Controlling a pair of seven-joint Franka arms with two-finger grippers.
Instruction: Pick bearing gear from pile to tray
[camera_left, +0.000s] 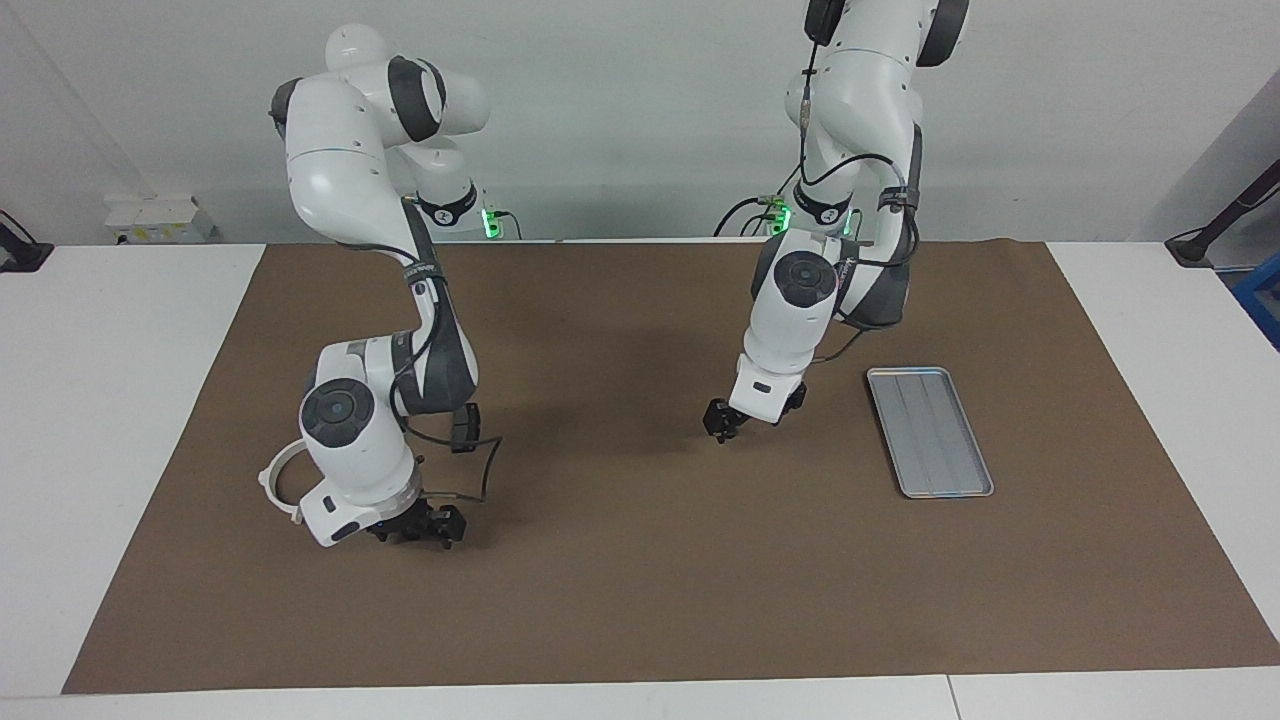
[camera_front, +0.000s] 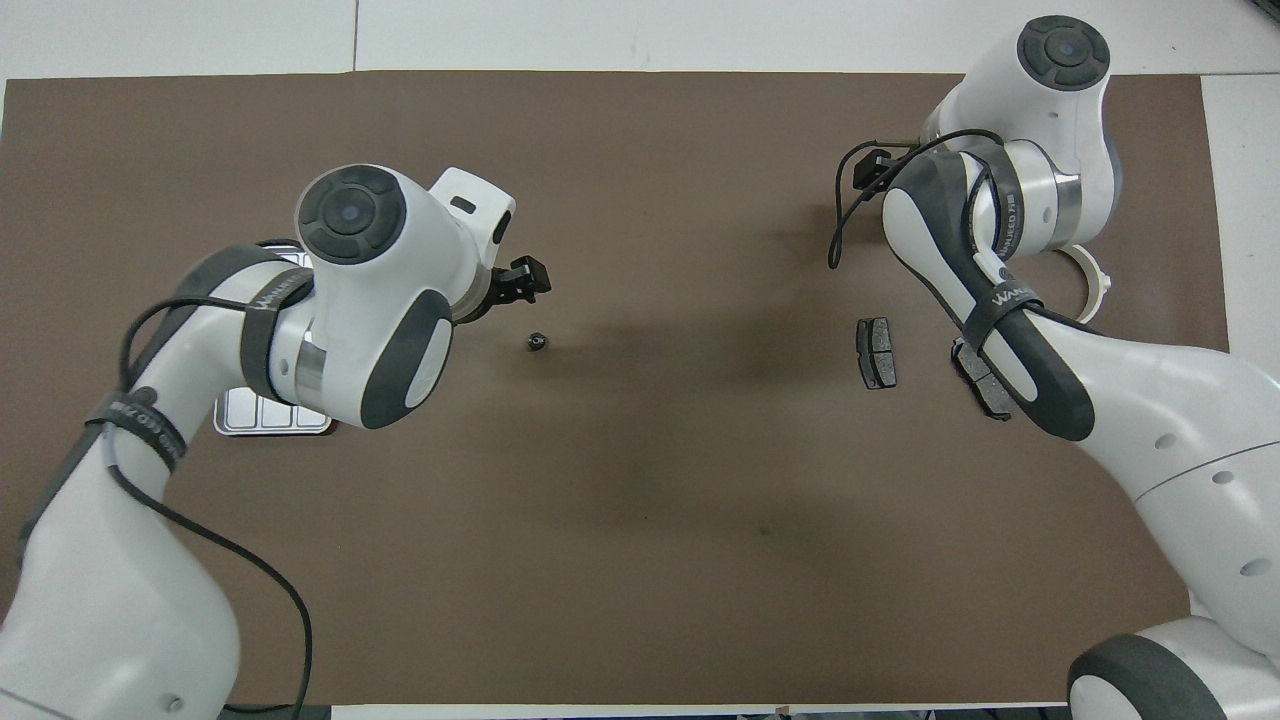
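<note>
A small black round gear (camera_front: 537, 342) lies on the brown mat mid-table, between the pile and the tray. My left gripper (camera_left: 722, 428) hangs low over it and covers it in the facing view; it also shows in the overhead view (camera_front: 527, 279). The silver tray (camera_left: 930, 430) lies toward the left arm's end, mostly under the left arm in the overhead view (camera_front: 270, 422). My right gripper (camera_left: 425, 527) is down at the mat in the pile, beside the white bracket (camera_left: 268, 482). Two dark brake pads (camera_front: 877, 352) (camera_front: 985, 385) lie there too.
The brown mat (camera_left: 640, 600) covers most of the white table. The right arm's forearm hides part of the bracket (camera_front: 1100, 290) and one brake pad from above. A black cable loops off the right wrist (camera_left: 490, 465).
</note>
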